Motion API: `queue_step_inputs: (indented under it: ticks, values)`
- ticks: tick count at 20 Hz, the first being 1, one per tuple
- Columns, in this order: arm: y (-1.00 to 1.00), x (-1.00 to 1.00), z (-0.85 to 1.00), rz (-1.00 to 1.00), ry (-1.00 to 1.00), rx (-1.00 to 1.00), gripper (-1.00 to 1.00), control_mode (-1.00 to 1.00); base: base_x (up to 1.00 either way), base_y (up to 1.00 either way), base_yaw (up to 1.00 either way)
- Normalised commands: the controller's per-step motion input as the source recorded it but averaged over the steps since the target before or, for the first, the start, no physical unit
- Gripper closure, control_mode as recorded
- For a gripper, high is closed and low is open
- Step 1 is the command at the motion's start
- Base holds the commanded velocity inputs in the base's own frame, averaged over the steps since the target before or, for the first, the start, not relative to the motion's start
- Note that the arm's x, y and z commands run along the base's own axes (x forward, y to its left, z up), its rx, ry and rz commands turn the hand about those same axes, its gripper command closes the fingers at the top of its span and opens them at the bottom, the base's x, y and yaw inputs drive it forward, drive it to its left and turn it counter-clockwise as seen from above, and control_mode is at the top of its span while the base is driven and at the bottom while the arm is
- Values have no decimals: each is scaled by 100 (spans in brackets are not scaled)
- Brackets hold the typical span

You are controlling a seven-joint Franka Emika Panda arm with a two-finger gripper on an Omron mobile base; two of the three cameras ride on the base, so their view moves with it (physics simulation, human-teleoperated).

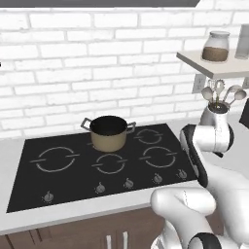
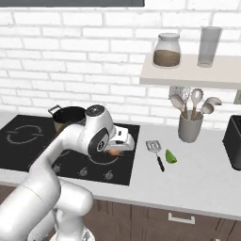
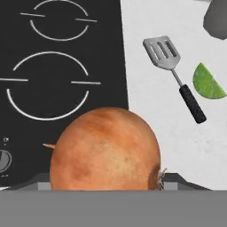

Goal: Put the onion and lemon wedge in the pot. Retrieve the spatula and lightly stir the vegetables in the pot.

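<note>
Gripping the onion (image 3: 105, 150) above the stovetop's (image 2: 28, 146) right edge, our gripper (image 2: 114, 149) has its jaws closed around it. At 3 o'clock from it on the counter (image 2: 197, 174) lie the spatula (image 2: 156, 151) and, just beside it, the lemon wedge (image 2: 171, 156). We see the pot (image 1: 109, 133) on the back burner at 10 o'clock.

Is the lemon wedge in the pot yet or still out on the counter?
Out. The lemon wedge lies on the white counter beside the spatula, well apart from the pot on the stove.
</note>
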Motion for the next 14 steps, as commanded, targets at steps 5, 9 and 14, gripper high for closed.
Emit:
queue_step_inputs:
  ticks: [5,9,14]
  values:
    - [100,49,84,44,3,13,100,-100,0,0,0]
    - [100,92,86,37,0,6,100,-100,0,0,0]
    - [100,100,59,27,0,1,100,-100,0,0,0]
